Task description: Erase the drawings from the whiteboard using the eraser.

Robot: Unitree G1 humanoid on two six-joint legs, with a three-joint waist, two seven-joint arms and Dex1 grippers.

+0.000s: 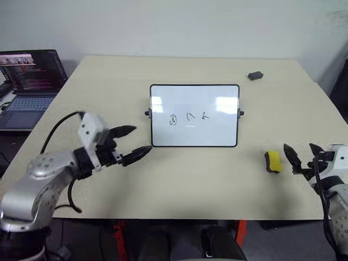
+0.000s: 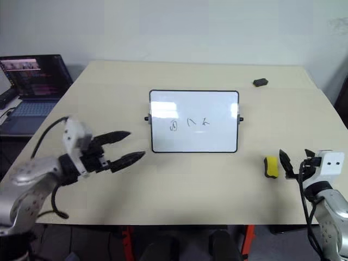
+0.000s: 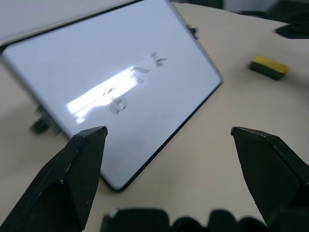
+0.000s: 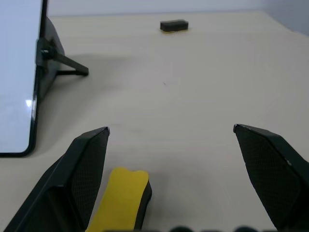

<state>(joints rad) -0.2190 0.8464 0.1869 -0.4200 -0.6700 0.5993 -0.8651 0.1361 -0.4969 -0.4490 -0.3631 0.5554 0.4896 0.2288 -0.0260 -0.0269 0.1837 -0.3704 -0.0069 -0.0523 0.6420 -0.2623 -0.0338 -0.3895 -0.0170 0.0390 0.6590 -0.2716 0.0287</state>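
Standing near the middle of the pale beige table [image 1: 179, 179], the rectangular glossy white whiteboard [image 1: 194, 115] with its thin black frame and small black side knobs leans back on a stand, its face turned toward the robot. Three small, thin black marker drawings [image 1: 188, 117] sit in a short row just left of the board's centre. The left gripper [image 1: 132, 143] hangs above the tabletop just to the left of the board's lower left corner, its silver forearm reaching in from the left edge and its two black fingers spread wide apart, pointing toward the board and holding nothing. The small yellow block eraser [image 1: 273, 161] with a black layer along one side lies flat on the table, well to the right of the board's lower right corner. The right gripper [image 1: 300, 156] sits just to the right of the eraser, close to the table's right edge, pointing forward roughly level, its fingers parted wide and empty; in the right wrist view the eraser [image 4: 119, 199] shows between the two fingers, close beside the left-hand one. A small dark grey object [image 1: 255, 75] rests far back on the table, and an open laptop [image 1: 30, 84] stands beside the table's left side.
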